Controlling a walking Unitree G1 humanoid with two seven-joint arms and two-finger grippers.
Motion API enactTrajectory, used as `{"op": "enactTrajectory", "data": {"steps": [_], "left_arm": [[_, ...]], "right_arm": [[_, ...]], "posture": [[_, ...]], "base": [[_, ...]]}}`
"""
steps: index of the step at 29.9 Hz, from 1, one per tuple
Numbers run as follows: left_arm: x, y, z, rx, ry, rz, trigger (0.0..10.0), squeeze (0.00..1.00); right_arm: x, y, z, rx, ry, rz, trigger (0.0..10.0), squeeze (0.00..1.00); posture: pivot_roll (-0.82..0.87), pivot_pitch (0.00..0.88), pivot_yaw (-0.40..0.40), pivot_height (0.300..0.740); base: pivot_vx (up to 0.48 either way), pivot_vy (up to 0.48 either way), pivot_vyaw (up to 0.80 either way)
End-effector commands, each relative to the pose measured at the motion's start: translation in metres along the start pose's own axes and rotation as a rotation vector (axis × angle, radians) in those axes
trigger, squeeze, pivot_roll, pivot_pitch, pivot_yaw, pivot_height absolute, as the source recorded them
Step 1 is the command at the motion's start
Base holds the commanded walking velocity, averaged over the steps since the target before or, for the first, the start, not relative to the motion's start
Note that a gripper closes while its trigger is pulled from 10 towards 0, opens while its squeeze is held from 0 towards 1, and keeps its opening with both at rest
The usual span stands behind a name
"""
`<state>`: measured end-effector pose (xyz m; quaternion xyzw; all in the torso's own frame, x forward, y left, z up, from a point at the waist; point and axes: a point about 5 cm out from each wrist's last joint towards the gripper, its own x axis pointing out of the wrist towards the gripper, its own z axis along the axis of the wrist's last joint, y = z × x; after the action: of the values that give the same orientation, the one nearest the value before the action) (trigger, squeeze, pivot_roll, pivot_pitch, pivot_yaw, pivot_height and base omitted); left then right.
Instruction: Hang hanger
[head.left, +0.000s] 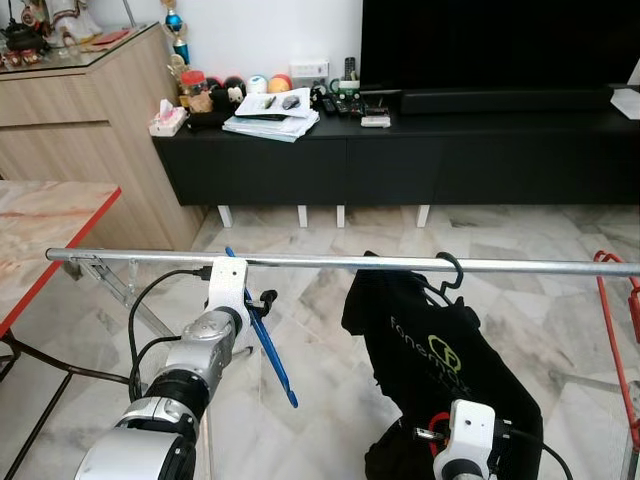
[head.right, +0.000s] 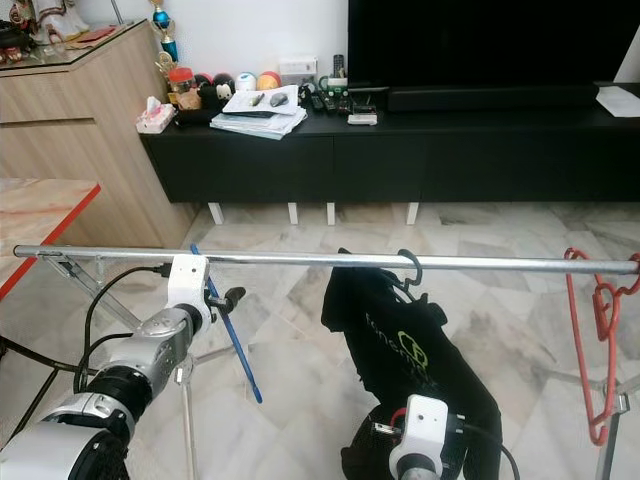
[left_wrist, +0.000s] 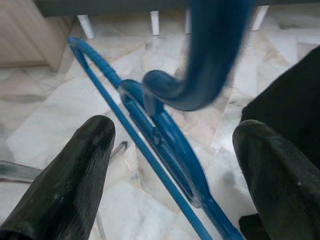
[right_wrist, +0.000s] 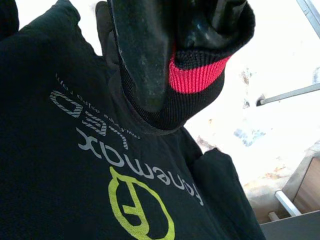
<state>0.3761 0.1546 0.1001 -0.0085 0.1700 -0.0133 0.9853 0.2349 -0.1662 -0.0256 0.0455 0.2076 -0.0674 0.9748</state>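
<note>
A silver rail (head.left: 330, 261) runs across in front of me. A blue hanger (head.left: 272, 350) hangs tilted from it at the left. My left gripper (head.left: 262, 300) is right at it and open; in the wrist view the hanger (left_wrist: 165, 145) passes between the spread fingers (left_wrist: 75, 175) without touching them. A black shirt (head.left: 440, 360) with a green logo hangs mid-rail from a black hook (head.left: 452, 272). Low down, my right gripper (right_wrist: 170, 50) is shut on a fold of the shirt that has a red band (right_wrist: 195, 75).
A red hanger (head.right: 592, 340) hangs at the rail's right end. The rack's leg (head.left: 120, 290) slants down at the left. A red-edged marble table (head.left: 40, 230) stands at the left, and a black TV console (head.left: 400, 150) and a wooden cabinet (head.left: 90, 130) stand beyond.
</note>
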Motion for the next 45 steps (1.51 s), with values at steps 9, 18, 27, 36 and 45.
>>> {"op": "enactTrajectory", "data": {"steps": [9, 18, 27, 36, 45], "left_arm": [[0.001, 0.008, -0.004, 0.02, 0.035, 0.07, 0.0, 0.0], [0.001, 0.005, -0.005, 0.023, 0.035, 0.067, 0.0, 0.0], [0.001, 0.008, -0.005, 0.042, 0.027, 0.08, 0.0, 0.0], [0.001, 0.012, 0.002, 0.051, -0.009, 0.099, 0.0, 0.0], [-0.001, 0.019, -0.001, 0.067, -0.004, 0.108, 0.0, 0.0]], "right_arm": [[0.001, 0.003, 0.005, 0.003, -0.016, 0.009, 10.0, 0.0], [0.001, 0.004, 0.006, 0.001, -0.014, 0.013, 10.0, 0.0], [0.003, 0.005, 0.007, 0.0, -0.011, 0.018, 10.0, 0.0], [0.003, 0.007, 0.007, -0.001, -0.01, 0.024, 10.0, 0.0], [0.003, 0.009, 0.007, -0.002, -0.005, 0.031, 10.0, 0.0]], "posture": [[-0.04, 0.088, 0.099, 0.74], [-0.04, 0.084, 0.098, 0.74], [-0.03, 0.081, 0.097, 0.74], [-0.03, 0.079, 0.095, 0.74], [-0.02, 0.075, 0.093, 0.74]], "base": [[0.0, 0.0, 0.0], [0.0, 0.0, 0.0], [0.0, 0.0, 0.0], [0.0, 0.0, 0.0], [0.0, 0.0, 0.0]]}}
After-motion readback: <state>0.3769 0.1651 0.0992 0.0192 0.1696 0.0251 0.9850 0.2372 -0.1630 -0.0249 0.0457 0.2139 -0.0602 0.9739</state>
